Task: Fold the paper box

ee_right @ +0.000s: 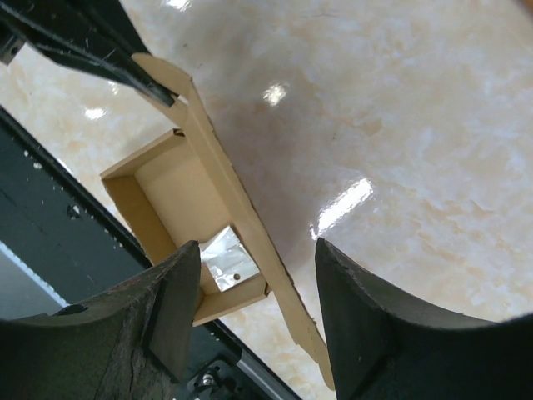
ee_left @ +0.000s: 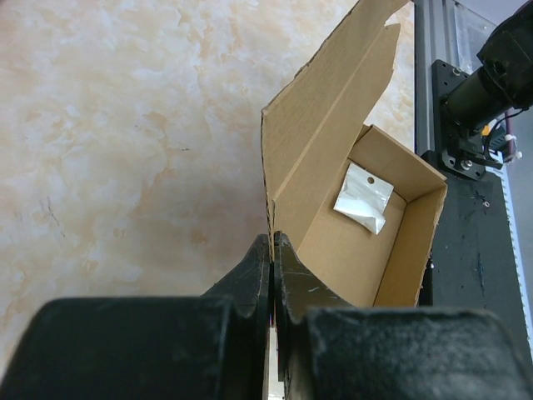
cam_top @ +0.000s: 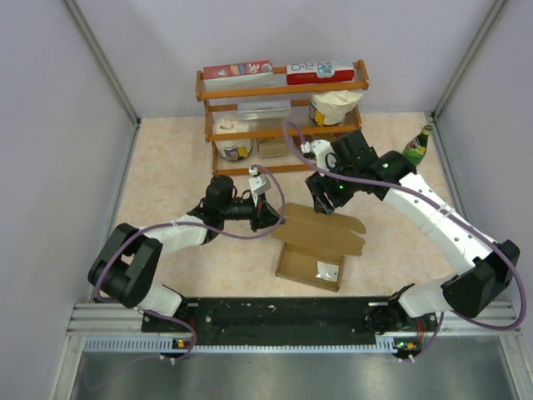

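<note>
The paper box (cam_top: 310, 265) is a brown cardboard mailer lying open near the table's front middle, its lid (cam_top: 323, 229) raised. A small silvery packet (cam_top: 327, 270) lies inside, also seen in the left wrist view (ee_left: 364, 198). My left gripper (cam_top: 271, 218) is shut on the lid's left edge (ee_left: 287, 142), fingertips pinching the cardboard (ee_left: 273, 239). My right gripper (cam_top: 323, 207) is open above the lid's far edge. In the right wrist view it (ee_right: 258, 271) straddles the lid's thin edge (ee_right: 237, 200) without touching it, with the box tray (ee_right: 166, 187) below.
A wooden shelf (cam_top: 283, 87) with printed cartons, tubs and a small brown block stands at the back. A green bottle (cam_top: 419, 144) stands at the back right. A black rail (cam_top: 283, 315) runs along the near edge, close to the box.
</note>
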You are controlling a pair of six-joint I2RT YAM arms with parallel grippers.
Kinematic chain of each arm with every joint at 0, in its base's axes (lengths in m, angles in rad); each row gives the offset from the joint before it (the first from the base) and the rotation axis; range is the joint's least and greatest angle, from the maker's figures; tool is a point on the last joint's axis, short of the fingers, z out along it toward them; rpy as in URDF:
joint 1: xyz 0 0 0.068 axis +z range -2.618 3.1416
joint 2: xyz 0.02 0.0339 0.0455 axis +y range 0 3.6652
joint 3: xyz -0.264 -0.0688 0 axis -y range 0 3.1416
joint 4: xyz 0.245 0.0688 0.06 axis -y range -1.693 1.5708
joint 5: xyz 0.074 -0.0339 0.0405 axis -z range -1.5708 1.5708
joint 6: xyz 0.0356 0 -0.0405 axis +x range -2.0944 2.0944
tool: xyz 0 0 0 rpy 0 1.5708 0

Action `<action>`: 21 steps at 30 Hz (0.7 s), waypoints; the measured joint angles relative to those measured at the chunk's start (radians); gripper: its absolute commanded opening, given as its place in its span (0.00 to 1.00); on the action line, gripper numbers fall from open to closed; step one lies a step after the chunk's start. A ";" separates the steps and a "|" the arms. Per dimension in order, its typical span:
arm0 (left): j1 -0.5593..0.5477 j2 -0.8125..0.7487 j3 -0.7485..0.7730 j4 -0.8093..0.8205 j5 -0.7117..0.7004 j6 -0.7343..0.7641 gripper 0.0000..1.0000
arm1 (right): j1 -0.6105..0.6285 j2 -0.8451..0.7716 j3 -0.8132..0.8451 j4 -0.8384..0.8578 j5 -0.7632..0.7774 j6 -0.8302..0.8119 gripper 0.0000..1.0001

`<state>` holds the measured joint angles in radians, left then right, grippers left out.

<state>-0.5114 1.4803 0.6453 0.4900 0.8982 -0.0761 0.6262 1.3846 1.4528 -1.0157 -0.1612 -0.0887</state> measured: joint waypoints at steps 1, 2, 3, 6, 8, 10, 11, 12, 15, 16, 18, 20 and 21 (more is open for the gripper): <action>0.000 -0.001 0.000 -0.003 -0.002 0.001 0.01 | 0.000 0.000 -0.012 0.006 -0.019 -0.009 0.57; 0.000 -0.003 0.000 -0.005 -0.003 0.001 0.01 | 0.000 0.000 -0.024 0.008 -0.035 -0.017 0.57; 0.000 -0.004 0.000 -0.009 -0.004 0.002 0.01 | 0.000 0.000 -0.037 0.009 -0.050 -0.024 0.57; 0.000 -0.010 0.001 -0.021 -0.007 0.005 0.01 | 0.000 0.000 -0.063 0.013 -0.058 -0.043 0.57; 0.000 -0.011 0.002 -0.026 -0.007 0.005 0.01 | 0.000 0.002 -0.078 0.017 -0.056 -0.055 0.57; 0.000 -0.012 0.004 -0.031 -0.007 0.008 0.01 | 0.000 0.006 -0.086 0.021 -0.053 -0.068 0.57; 0.000 -0.012 0.006 -0.034 -0.007 0.009 0.01 | 0.000 0.012 -0.087 0.024 -0.053 -0.072 0.57; 0.000 -0.012 0.006 -0.035 -0.007 0.009 0.01 | 0.000 0.018 -0.087 0.029 -0.055 -0.076 0.56; 0.000 -0.012 0.008 -0.042 -0.010 0.013 0.02 | 0.000 0.037 -0.087 0.037 -0.063 -0.084 0.54; 0.000 -0.012 0.008 -0.042 -0.010 0.015 0.02 | 0.000 0.044 -0.087 0.039 -0.067 -0.085 0.53; 0.000 -0.013 0.009 -0.045 -0.013 0.018 0.02 | 0.000 0.055 -0.087 0.042 -0.072 -0.087 0.50; 0.000 -0.014 0.010 -0.050 -0.017 0.020 0.02 | 0.000 0.063 -0.092 0.046 -0.075 -0.087 0.44; 0.000 -0.016 0.011 -0.051 -0.017 0.022 0.02 | 0.000 0.067 -0.092 0.044 -0.077 -0.088 0.40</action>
<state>-0.5114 1.4643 0.6559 0.4385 0.8810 -0.0540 0.6262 1.4513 1.3609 -0.9714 -0.2386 -0.1764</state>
